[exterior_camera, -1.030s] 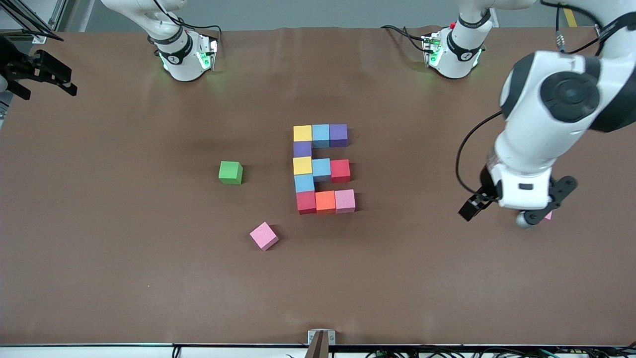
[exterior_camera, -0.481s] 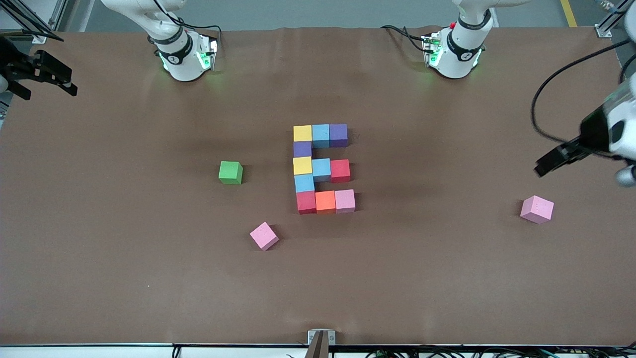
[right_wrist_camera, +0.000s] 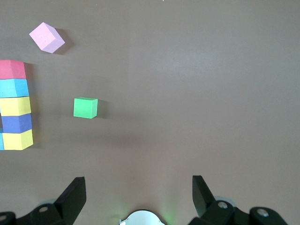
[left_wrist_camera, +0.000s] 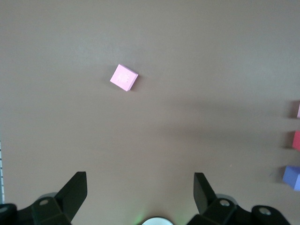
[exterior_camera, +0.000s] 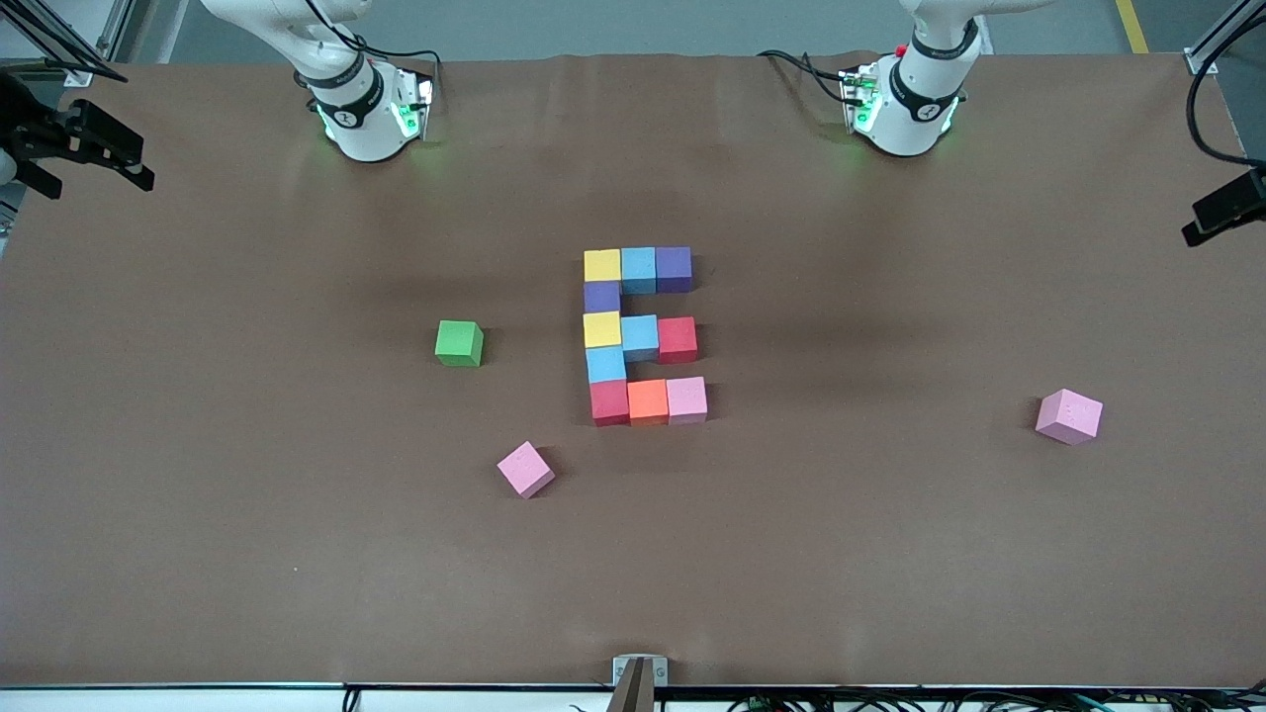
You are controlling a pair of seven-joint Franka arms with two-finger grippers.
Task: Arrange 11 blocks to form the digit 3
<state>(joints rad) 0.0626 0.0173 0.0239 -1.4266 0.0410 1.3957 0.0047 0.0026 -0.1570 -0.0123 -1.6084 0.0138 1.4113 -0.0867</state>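
Brown table, blocks central, claws parked at ends

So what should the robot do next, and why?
Probably nothing more than keep both arms parked. The digit 3 already looks finished: eleven touching blocks in three bars. The left gripper and right gripper are open at the table's ends. Two loose pink cubes and the green cube look spare.

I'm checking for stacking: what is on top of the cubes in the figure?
Nothing. The figure is a single layer, each cube's top bare. Both claws are open and off at the table's ends: left claw, right claw. What is under the cubes is covered.
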